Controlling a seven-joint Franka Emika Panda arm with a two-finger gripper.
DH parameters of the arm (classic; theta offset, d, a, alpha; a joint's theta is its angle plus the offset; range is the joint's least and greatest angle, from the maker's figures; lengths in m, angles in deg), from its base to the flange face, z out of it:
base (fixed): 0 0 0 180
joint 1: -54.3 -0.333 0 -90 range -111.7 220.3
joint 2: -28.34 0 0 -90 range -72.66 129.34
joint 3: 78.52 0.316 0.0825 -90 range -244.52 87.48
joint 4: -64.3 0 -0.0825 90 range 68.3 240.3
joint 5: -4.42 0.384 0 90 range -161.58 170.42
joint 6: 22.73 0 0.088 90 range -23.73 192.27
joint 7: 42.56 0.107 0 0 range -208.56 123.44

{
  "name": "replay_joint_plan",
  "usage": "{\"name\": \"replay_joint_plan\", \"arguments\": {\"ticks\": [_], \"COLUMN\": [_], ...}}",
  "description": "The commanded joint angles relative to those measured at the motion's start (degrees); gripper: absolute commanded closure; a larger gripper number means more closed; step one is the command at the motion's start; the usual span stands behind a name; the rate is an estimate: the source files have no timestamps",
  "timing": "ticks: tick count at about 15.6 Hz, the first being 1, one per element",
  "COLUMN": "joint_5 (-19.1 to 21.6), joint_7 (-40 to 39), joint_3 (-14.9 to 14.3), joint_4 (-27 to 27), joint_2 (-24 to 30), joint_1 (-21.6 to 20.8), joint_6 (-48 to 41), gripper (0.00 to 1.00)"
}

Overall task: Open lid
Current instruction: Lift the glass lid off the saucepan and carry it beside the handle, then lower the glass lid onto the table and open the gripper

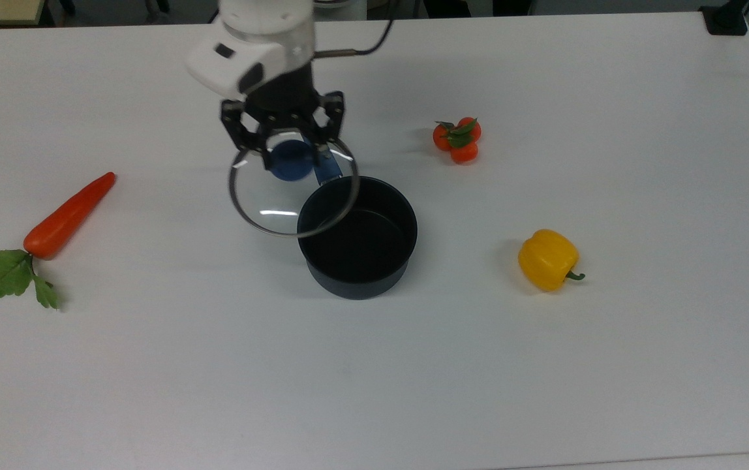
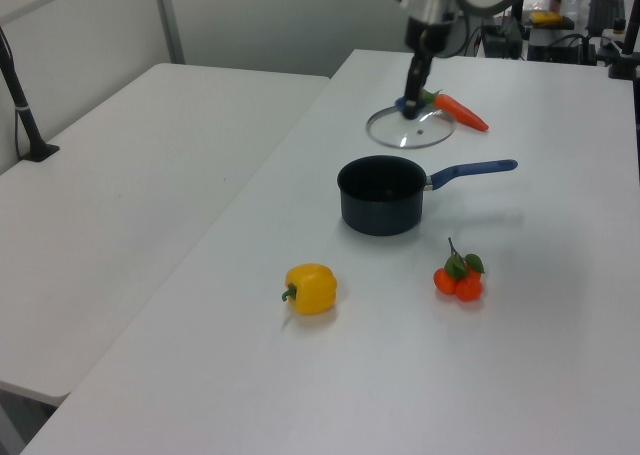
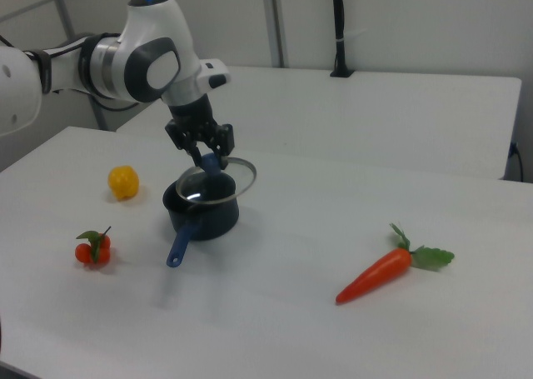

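The lid [image 1: 269, 199], clear glass with a thin metal rim, hangs in the air by its blue knob [image 1: 290, 161]. My gripper [image 1: 290, 155] is shut on that knob from above. The lid is level and clear of the dark saucepan [image 1: 357, 236], overlapping only the pan's upper-left rim in the top view. The pan stands uncovered with a dark, bare inside, and its blue handle [image 2: 472, 171] points to the left view's right. In the left view the lid [image 2: 425, 131] floats beyond the saucepan [image 2: 381, 193] under the gripper [image 2: 409, 103]. In the right view the gripper [image 3: 208, 162] holds the lid [image 3: 231, 182] above the saucepan [image 3: 201, 213].
On the white table lie a carrot [image 1: 68, 214] with green leaves at the top view's left, a cluster of small tomatoes [image 1: 457, 140] beyond the pan to its right, and a yellow bell pepper [image 1: 547, 259] at the right. A second table [image 2: 120, 175] adjoins in the left view.
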Motion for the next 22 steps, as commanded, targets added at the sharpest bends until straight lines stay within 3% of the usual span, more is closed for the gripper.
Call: {"name": "replay_joint_plan", "arguments": {"ticks": [1,6,11,19,22], "joint_5": [-0.64,-0.73,-0.73,-0.73,-0.81], "joint_7": [-0.87,-2.28,-2.28,-2.19,-2.19], "joint_3": [0.02,0.02,0.02,0.02,0.02], "joint_4": [11.58,23.36,30.32,30.06,29.89], "joint_2": [7.86,10.24,9.01,5.15,4.09], "joint_1": [4.85,10.3,11.1,11.19,11.19], "joint_6": [0.93,12.07,22.29,26.42,26.69], "gripper": [0.6,0.6,0.6,0.59,0.54]}}
